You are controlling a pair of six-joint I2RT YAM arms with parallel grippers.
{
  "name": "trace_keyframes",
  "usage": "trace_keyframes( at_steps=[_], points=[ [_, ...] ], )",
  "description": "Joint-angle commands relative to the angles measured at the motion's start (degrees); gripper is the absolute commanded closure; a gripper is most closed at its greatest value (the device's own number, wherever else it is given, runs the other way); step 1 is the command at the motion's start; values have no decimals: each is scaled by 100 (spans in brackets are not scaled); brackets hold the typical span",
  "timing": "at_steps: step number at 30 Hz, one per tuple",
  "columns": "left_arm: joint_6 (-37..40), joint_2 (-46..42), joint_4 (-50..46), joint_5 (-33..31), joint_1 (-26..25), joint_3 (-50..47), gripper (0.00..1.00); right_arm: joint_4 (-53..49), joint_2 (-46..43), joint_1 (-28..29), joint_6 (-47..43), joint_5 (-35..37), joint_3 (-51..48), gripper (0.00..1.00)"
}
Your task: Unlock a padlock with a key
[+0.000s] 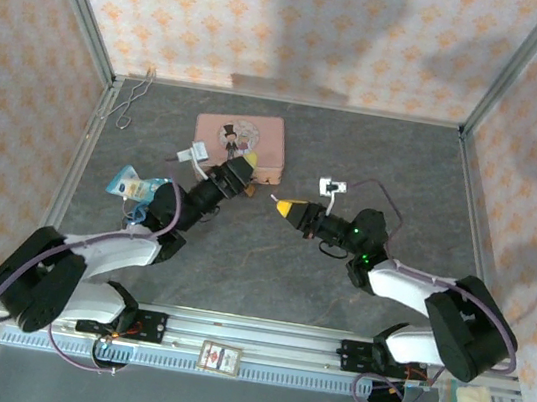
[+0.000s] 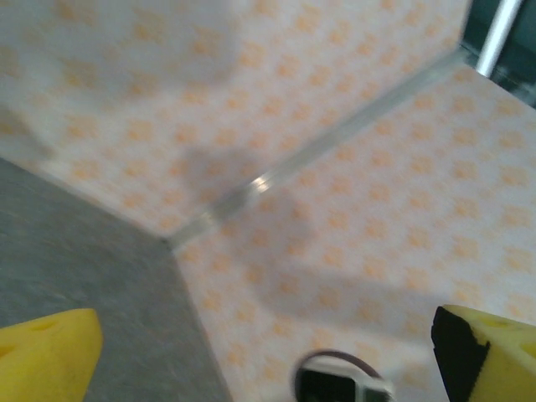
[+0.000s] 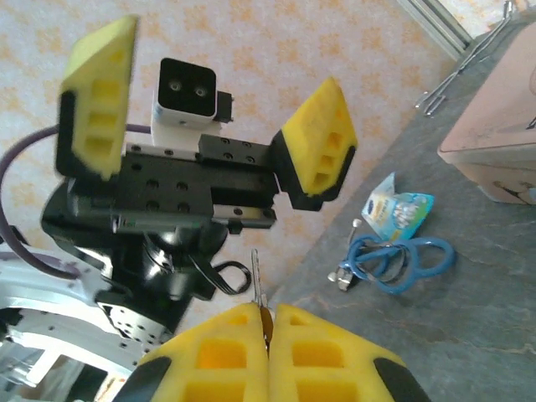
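Note:
My right gripper (image 3: 268, 327) is shut on a tiny brass-coloured piece pinched between its yellow pads (image 3: 226, 352). A thin silvery strip sticks up from that piece, so it looks like the key held by its head. In the top view the right gripper (image 1: 288, 206) hovers over the middle of the grey table, pointing left. My left gripper (image 1: 244, 167) faces it from close by, in front of the pink tin. In the right wrist view the left gripper (image 3: 209, 117) is wide open with nothing between its fingers (image 3: 322, 142). The key is in view.
The pink picture tin (image 1: 240, 141) lies at the back centre. A blue ring (image 3: 402, 260) with small silvery ends and a blue packet (image 3: 394, 205) lie at the left, and a bent silver wire (image 1: 133, 95) sits in the back left corner. Patterned walls enclose the table.

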Motion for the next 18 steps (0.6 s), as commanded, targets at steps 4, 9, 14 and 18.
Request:
trace_keyframes(
  at_steps=[4, 9, 14, 18],
  points=[
    [533, -318, -3048, -1196, 173, 196, 1, -2385, -572, 86, -1895, 551, 605, 100],
    [48, -89, -3040, -1272, 173, -213, 2, -3424, -767, 103, -2601, 976, 927, 100],
    [-69, 657, -2620, -1034, 138, -227, 10, -3719, -767, 100, -2814, 1208, 1049, 100],
    [216, 1375, -2349, -1151, 18, 29, 18, -3726, -715, 99, -2791, 1225, 1054, 100]
  ],
)
